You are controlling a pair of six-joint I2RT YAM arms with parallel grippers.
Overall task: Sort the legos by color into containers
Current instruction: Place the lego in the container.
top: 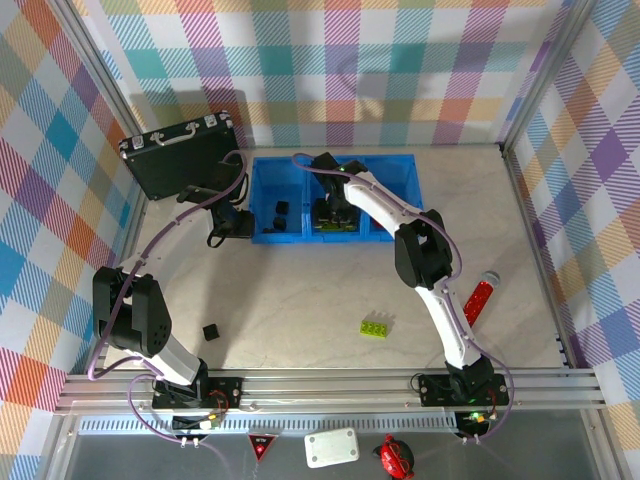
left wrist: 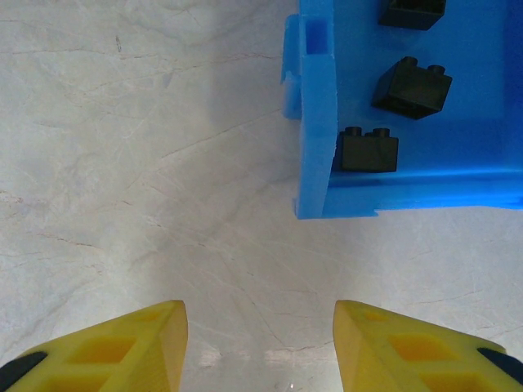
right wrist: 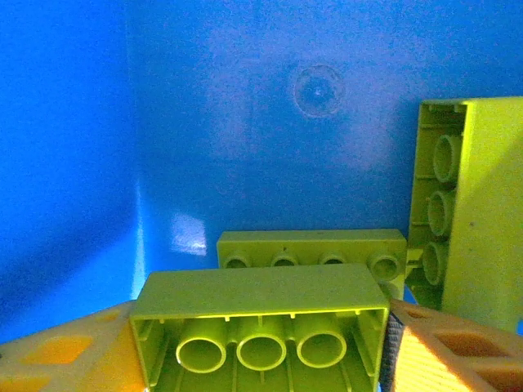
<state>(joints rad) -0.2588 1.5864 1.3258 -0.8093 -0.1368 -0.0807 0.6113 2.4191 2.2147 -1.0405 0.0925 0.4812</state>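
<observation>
The right end effector (right wrist: 261, 331) sits low inside the middle compartment of the blue bin (top: 396, 196). Its 2 yellow fingers (right wrist: 69, 355) press against the short ends of a lime-green brick (right wrist: 261, 290), so it reads as clamped on that brick lengthwise. To finish this drop well, the fingers should part only a little and close to the floor, so the brick settles beside the 2 lime pieces (right wrist: 310, 249) already there rather than bouncing. The arm should then lift straight up, clear of the piece leaning upright on the right and of the bin wall. The left end effector (left wrist: 260, 343) hangs over bare table (top: 300, 290) just beside the bin's corner, fingers apart with nothing between them. The brick is hard, glossy plastic, turned underside toward the camera, hollow with 3 round tubes. The bin is smooth moulded plastic with a faint circular mark on its floor and a bright glare patch. The black bricks (left wrist: 413, 86) in the left compartment are blocky, each with 2 studs. The table is pale, matte and marble-veined. On it lie a black cube (top: 211, 330), a studded lime brick (top: 376, 326) and a long red bar (top: 480, 297), all unsorted.
</observation>
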